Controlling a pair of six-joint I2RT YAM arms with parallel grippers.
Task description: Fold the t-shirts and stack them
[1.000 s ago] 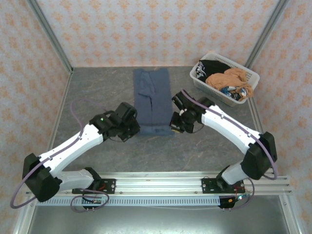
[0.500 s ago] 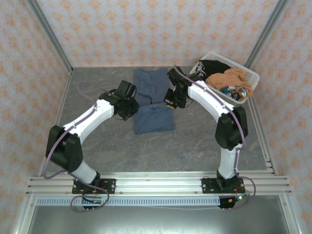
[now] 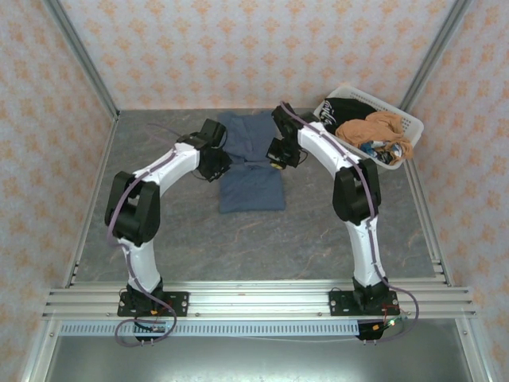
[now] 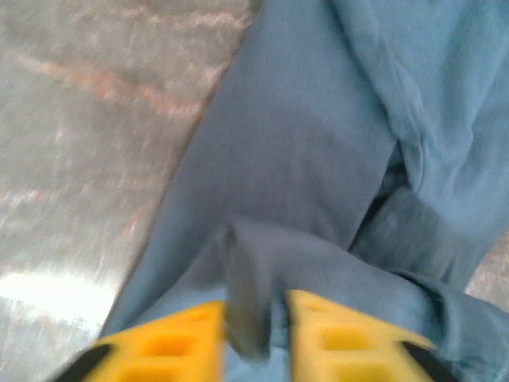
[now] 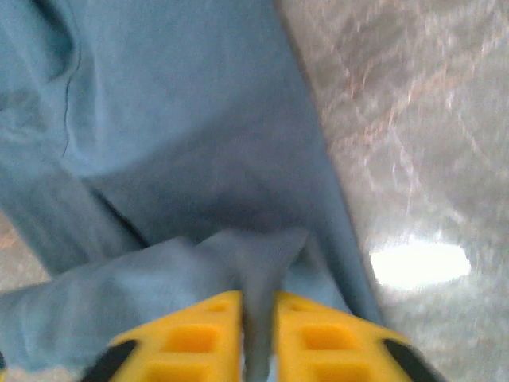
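Observation:
The slate-blue t-shirt (image 3: 250, 163) lies on the grey table, its near part doubled back over its middle. My left gripper (image 3: 216, 163) pinches the shirt's left edge; the left wrist view has a ridge of blue cloth (image 4: 250, 306) clamped between the yellow fingers (image 4: 171, 346). Over the right edge, my right gripper (image 3: 280, 153) is shut on a fold of the same cloth (image 5: 258, 294), squeezed between its yellow fingers (image 5: 318, 334). The black t-shirt (image 3: 343, 108) and the orange-tan t-shirt (image 3: 372, 127) sit in the white basket (image 3: 402, 157).
The basket stands at the back right corner, close to the right arm. Patterned walls and metal posts enclose the table. Bare grey tabletop (image 3: 262, 239) stretches in front of the shirt and to its left.
Both grippers have carried the shirt's near edge away from the arm bases toward the far end, so the long strip is now folded over itself. Both arms are stretched out further.

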